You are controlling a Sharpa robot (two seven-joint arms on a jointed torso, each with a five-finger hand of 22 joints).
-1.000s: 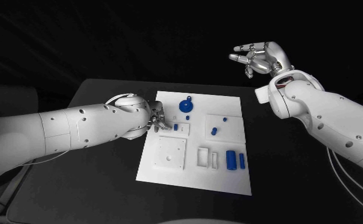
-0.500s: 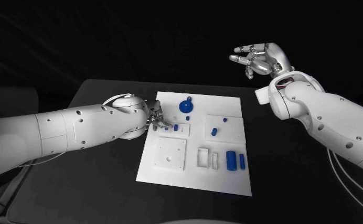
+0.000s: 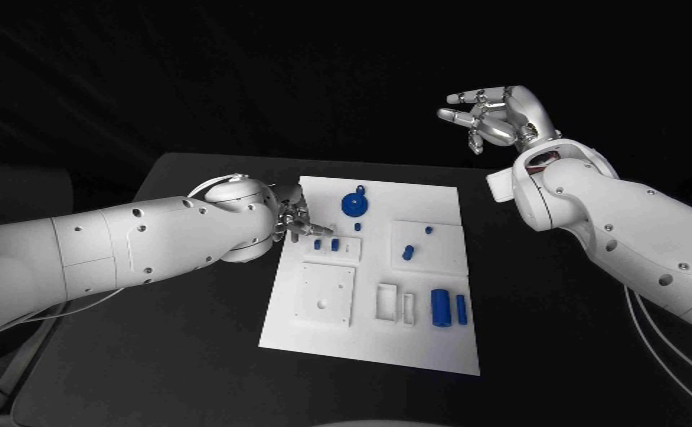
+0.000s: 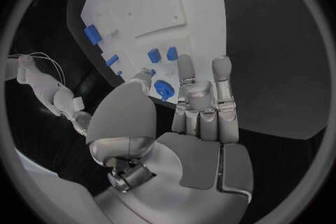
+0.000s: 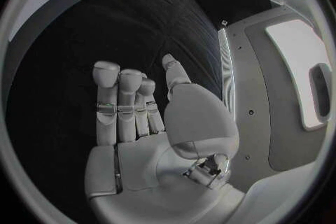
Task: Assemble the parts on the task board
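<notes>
1. Silver fingers of my left hand [image 3: 296, 224] sit low at the left edge of the task board [image 3: 325, 332]. The wrist view shows them apart and grasping nothing, their tips just beside two small blue parts [image 3: 326, 244] standing near that edge.
2. Doing this step well, I judge, means moving the fingertips clear of both small parts, without nudging either.
3. Further right on the board stands the round blue part [image 3: 353, 203] toward the far edge, with a small pair in the middle and two longer blue parts [image 3: 449, 307] near the board's near-right corner.
4. Bare black tabletop [image 3: 188, 332] lies left of the board, leaving my forearm room to draw back.
5. My right hand [image 3: 490, 115] hangs high beyond the tabletop's far-right corner, released, fingers loosely curved, well apart from everything.
</notes>
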